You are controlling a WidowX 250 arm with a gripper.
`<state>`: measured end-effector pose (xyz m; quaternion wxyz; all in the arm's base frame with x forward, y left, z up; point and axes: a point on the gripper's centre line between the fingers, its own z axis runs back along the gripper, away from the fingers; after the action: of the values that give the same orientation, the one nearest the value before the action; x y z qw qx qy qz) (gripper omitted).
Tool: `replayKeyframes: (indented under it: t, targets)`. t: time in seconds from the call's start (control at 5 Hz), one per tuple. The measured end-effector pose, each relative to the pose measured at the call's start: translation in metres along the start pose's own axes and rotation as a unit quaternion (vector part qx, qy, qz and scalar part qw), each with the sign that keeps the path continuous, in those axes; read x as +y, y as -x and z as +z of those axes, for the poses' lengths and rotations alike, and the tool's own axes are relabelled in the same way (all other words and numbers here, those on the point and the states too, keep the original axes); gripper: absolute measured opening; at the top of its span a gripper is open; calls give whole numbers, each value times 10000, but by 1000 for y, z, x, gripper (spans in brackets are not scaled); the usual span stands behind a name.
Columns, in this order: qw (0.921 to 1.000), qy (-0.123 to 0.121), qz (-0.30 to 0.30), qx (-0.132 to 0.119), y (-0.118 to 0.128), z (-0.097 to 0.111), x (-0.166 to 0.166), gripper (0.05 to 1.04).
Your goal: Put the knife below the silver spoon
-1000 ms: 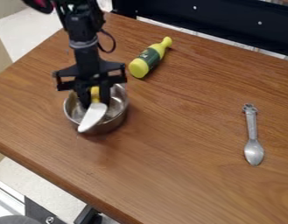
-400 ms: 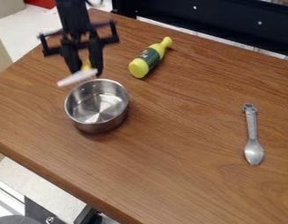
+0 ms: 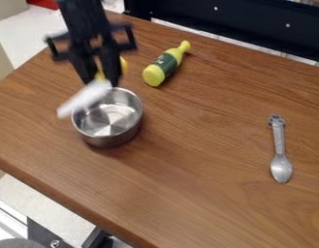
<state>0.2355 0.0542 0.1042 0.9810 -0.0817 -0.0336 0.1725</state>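
Your gripper [image 3: 102, 80] is clamped on the yellow handle of the knife [image 3: 85, 99], up at the upper left of the view. The knife hangs at a slant, its pale blade pointing down and to the left, over the left part of the metal pot's rim [image 3: 110, 140]. The blade looks white and broad with a rounded tip, though it is blurred; yellow shows between the fingers and again just right of them.

You're at the carrying stage, I'd judge: the grasp is made, the placing still to do. Next, you want enough height to clear the pot, then a long run across the bench [image 3: 200, 160], passing the green-and-yellow bottle [image 3: 163, 65] on its near side. The silver spoon [image 3: 279, 150] lies well apart at the right, bowl toward the near edge. Aim past that bowl, lower down, and level the knife before you let go, since the slanted blade could touch first and twist.
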Motion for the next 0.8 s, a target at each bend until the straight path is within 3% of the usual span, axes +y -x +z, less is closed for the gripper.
replayKeyframes:
  t: [0.2,0.4,0.6,0.8]
  targets:
    - [9910,-86,-1304,-300,-5,-4,-25,315]
    - [9640,-330,-2599,-457,3,-24,-46,315]
    - [9222,-165,-3841,-422,12,-36,-66,314]
    - [8713,139,-4894,-330,26,-47,-70,315]
